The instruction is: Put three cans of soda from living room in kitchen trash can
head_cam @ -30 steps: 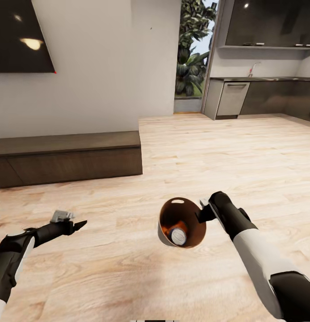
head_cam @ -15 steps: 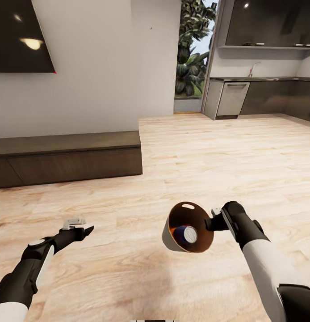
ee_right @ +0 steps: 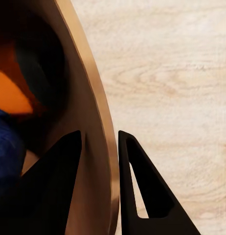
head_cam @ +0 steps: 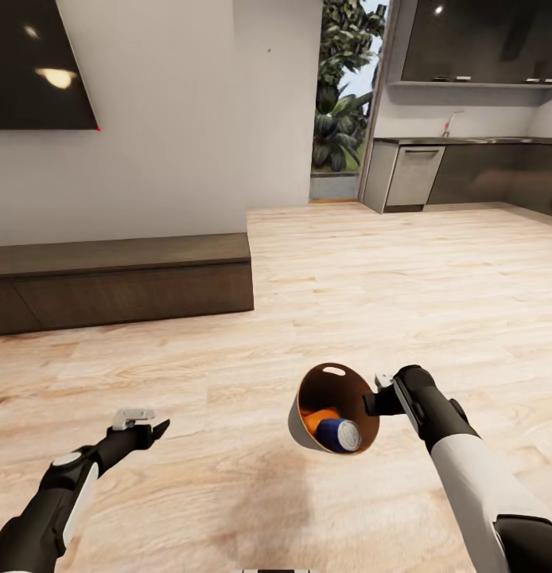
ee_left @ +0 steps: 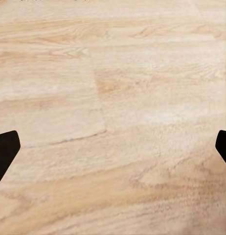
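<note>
R gripper [head_cam: 381,395] is clamped on the bin [head_cam: 309,398] rim, one finger inside the wall, one outside. Bin is held tilted above the wood floor [head_cam: 228,382], mid-room. L gripper [head_cam: 145,423] is empty, fingers wide apart.

Progress: cans are in the bin, but the bin isn't in the kitchen [head_cam: 467,159] yet, which sits well ahead on the right. Left to do: carry it over, set it down.

Count: 1 bin. Cans visible: 1 blue [head_cam: 340,434], 1 orange [head_cam: 314,419]. Can't tell if the 3rd is hidden underneath.
</note>
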`<state>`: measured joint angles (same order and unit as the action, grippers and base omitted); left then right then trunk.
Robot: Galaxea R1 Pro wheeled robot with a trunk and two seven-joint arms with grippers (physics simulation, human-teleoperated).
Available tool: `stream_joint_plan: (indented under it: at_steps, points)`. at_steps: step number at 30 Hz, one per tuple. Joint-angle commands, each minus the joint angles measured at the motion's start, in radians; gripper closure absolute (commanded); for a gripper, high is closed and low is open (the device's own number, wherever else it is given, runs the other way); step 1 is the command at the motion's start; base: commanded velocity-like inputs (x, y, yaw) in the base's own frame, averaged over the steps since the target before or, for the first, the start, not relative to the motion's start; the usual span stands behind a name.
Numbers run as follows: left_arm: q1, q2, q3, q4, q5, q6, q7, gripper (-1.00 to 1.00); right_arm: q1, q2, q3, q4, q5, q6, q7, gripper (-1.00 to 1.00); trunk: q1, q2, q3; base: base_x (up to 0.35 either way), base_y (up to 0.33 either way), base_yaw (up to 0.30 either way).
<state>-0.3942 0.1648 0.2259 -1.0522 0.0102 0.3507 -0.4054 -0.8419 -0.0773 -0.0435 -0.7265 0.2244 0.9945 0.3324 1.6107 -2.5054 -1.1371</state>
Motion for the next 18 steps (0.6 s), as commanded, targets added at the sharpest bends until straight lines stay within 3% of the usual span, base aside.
stream_joint_plan:
  at_steps: [1, 7, 18]
  points:
    - [0.001, -0.003, 0.000, 0.000, -0.001, -0.003, 0.000, -1.00, 0.000, 0.000, 0.000, 0.000, -0.013, 0.001, -0.001, 1.00, 0.000, 0.000, 0.000, 0.000, 0.000, 0.000]
    - [0.004, -0.016, 0.001, 0.000, 0.003, -0.012, 0.003, -1.00, 0.001, 0.004, 0.001, -0.001, -0.017, 0.001, -0.002, 1.00, 0.000, 0.000, 0.000, 0.000, 0.000, 0.000]
    - [0.005, -0.025, 0.001, 0.001, 0.002, -0.014, 0.033, -1.00, 0.001, 0.005, 0.001, 0.001, -0.023, 0.002, -0.002, 1.00, 0.005, -0.003, -0.042, 0.000, 0.000, 0.000]
